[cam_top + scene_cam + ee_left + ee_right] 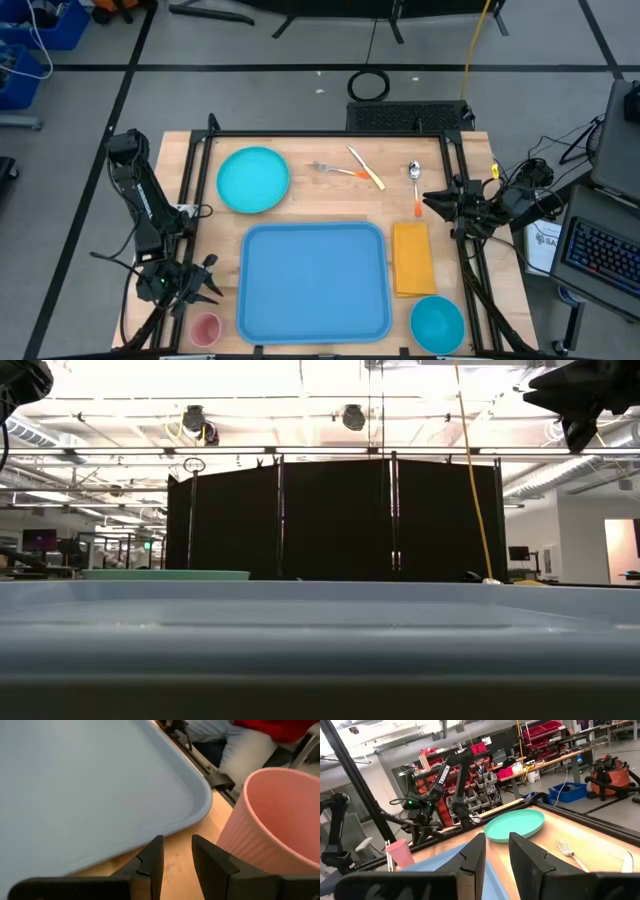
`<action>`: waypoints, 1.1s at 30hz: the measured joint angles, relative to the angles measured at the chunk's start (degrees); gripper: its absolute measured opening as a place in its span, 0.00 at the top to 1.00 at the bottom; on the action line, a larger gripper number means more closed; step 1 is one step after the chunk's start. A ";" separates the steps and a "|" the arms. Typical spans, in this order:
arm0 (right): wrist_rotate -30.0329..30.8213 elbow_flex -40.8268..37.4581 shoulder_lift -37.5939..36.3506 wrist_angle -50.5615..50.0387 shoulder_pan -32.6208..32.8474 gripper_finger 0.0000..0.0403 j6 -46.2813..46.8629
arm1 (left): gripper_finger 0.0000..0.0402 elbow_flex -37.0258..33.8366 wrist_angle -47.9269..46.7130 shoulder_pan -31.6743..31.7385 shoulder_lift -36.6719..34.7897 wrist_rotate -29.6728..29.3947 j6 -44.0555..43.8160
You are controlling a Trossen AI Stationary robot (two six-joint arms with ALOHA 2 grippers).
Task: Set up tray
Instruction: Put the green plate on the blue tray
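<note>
The large light-blue tray [313, 280] lies flat in the near middle of the table; its rim fills the low view [320, 650]. My left gripper [212, 280] hovers by the tray's near left corner [200, 795], next to a pink cup [270, 820]. Its fingers [177, 840] are narrowly open, with nothing between them. My right gripper [428, 200] stands raised at the table's right side, near the spoon [415, 185] and above the yellow napkin [412, 258]. It is narrowly open [496, 837], empty, and points level across the table.
A turquoise plate [253, 179] sits at the far left, with a fork [335, 170] and a knife [366, 167] to its right. A turquoise bowl [437, 324] stands at the near right corner and the pink cup [205, 328] at the near left. Bare wood lies between plate and tray.
</note>
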 joint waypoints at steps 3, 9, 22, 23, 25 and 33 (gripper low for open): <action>-0.48 0.00 0.02 0.28 0.00 0.81 2.19 | 0.74 0.00 1.18 0.00 0.00 0.28 2.89; -8.53 -0.64 0.02 1.95 0.04 0.81 3.59 | 0.74 -0.02 8.27 0.33 -0.13 2.66 -5.15; -1.61 -14.85 0.04 32.91 -0.09 0.81 -8.32 | 0.74 -0.02 23.27 7.77 -0.11 -38.04 -6.59; -1.52 -16.61 0.02 34.89 -0.09 0.81 -8.78 | 0.74 -0.02 24.43 8.27 -0.12 -38.96 -6.19; -1.63 -19.17 0.15 39.41 -0.09 0.81 -9.52 | 0.74 -0.02 25.26 9.18 -0.13 -39.19 -5.96; -4.68 -18.69 1.36 42.75 -0.24 0.81 -11.43 | 0.74 -0.02 26.28 14.12 -0.09 -42.60 -3.73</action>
